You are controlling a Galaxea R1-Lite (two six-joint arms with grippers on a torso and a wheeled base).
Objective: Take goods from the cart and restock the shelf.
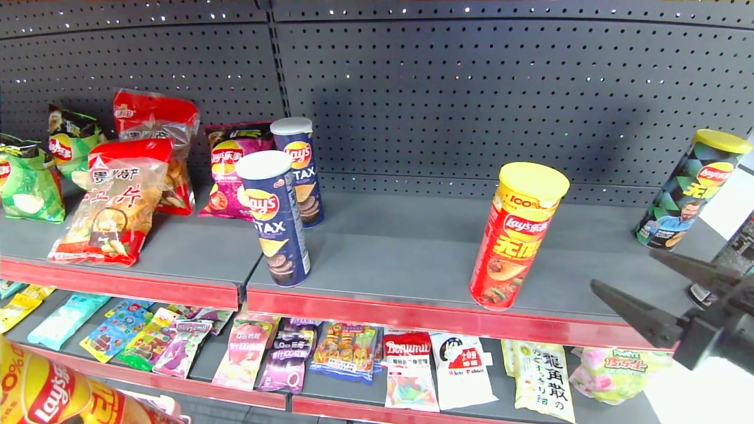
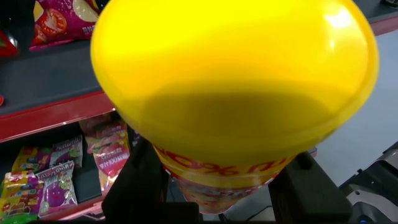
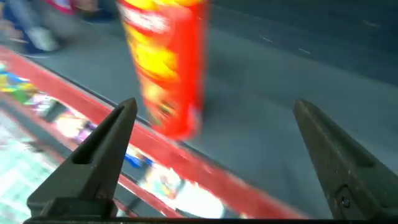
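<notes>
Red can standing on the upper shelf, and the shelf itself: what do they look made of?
Red can: probably a paperboard tube under a glossy printed wrap, judging by its straight, fully printed wall. Its yellow lid looks like smooth plastic. Shelf: likely sheet metal painted matte grey, with a perforated back panel and a glossy red front strip.

Red chip can (image 1: 512, 235) w/ yellow lid stood upright near the front edge of the upper shelf (image 1: 383, 259), right of centre, well apart from the other goods. 2nd can (image 2: 233, 93), same red body & yellow lid, was clamped between the fingers of the left end effector (image 2: 224, 190), low on the robot's left, lid toward the wrist cam.
</notes>
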